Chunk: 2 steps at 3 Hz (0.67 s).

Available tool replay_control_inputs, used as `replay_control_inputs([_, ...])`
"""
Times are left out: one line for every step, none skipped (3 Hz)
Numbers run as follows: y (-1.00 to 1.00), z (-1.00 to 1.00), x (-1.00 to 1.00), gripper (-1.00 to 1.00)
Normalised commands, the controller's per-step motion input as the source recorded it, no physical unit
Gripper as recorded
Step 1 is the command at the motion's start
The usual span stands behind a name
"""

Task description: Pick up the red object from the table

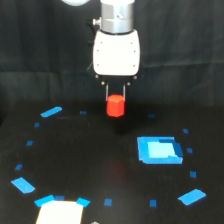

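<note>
The red object (115,106) is a small red-orange stubby block held between the thin fingers of my gripper (115,96), below the white gripper body. It appears lifted a little above the black table (90,155), with a faint shadow under it. The gripper hangs from the top centre of the exterior view and is shut on the block. The fingertips are partly hidden by the block.
A bright blue square patch (159,149) lies toward the exterior view's right. Small blue tape marks (51,112) ring the table. A pale rectangular object (60,212) sits at the bottom edge on the exterior view's left. A dark curtain hangs behind.
</note>
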Motion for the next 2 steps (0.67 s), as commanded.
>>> replay_control_inputs([-0.96, 0.92, -0.78, -1.0])
replay_control_inputs([1.0, 1.0, 0.06, -1.0])
